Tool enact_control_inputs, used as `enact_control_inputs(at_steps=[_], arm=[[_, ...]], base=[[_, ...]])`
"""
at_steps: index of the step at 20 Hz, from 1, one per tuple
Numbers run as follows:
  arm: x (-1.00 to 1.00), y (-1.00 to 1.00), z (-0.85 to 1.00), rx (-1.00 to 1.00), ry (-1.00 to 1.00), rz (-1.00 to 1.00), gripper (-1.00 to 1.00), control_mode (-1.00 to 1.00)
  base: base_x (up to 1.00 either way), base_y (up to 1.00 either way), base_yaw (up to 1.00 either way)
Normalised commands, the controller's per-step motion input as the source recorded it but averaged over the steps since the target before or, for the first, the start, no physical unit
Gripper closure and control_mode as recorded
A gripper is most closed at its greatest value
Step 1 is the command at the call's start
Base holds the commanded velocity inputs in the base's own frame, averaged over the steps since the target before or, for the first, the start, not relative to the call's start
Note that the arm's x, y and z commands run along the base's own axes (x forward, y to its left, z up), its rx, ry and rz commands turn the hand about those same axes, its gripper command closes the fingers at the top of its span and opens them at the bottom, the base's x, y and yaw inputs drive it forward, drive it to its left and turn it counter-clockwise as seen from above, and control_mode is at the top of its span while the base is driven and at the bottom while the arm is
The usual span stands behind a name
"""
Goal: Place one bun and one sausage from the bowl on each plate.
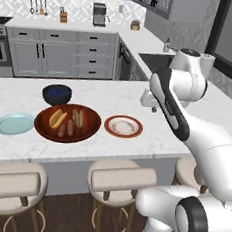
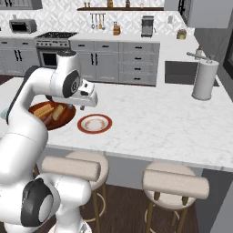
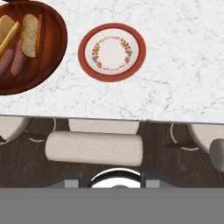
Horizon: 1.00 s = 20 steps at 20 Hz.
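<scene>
Wooden bowl [image 1: 67, 123] with two buns [image 1: 58, 118] and two sausages [image 1: 66, 128] resting on the counter [image 1: 115, 95], pale blue plate [image 1: 14, 123] at its 9 o'clock, red-rimmed plate [image 1: 123, 126] at 3 o'clock, both bare. Gripper [image 1: 154, 108] raised above the counter edge near the red-rimmed plate; cannot tell how the jaws stand

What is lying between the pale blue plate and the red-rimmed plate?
The wooden bowl with buns and sausages sits between the pale blue plate and red-rimmed plate, seen in the left base view.

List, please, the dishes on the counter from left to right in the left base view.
Blue plate → wooden bowl → red-rimmed plate. The dark blue bowl sits behind the wooden one, so I leave it out.
</scene>
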Motion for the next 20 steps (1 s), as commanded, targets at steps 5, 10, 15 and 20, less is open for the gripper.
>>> enact_control_inputs(at_steps=[5, 10, 15, 20], arm=[[-0.01, 0.24, -0.08, 0.00, -0.01, -0.01, -1.00, -1.00], [0.10, 0.68, -0.21, 0.00, 0.00, 0.13, -1.00, -1.00], [0.43, 1.00, -0.04, 0.00, -0.09, 0.12, -1.00, -1.00], [0.23, 0.62, 0.00, 0.04, -0.20, 0.03, -1.00, -1.00]], base=[[0.00, 0.00, 0.00], [0.00, 0.00, 0.00], [0.00, 0.00, 0.00], [0.00, 0.00, 0.00]])
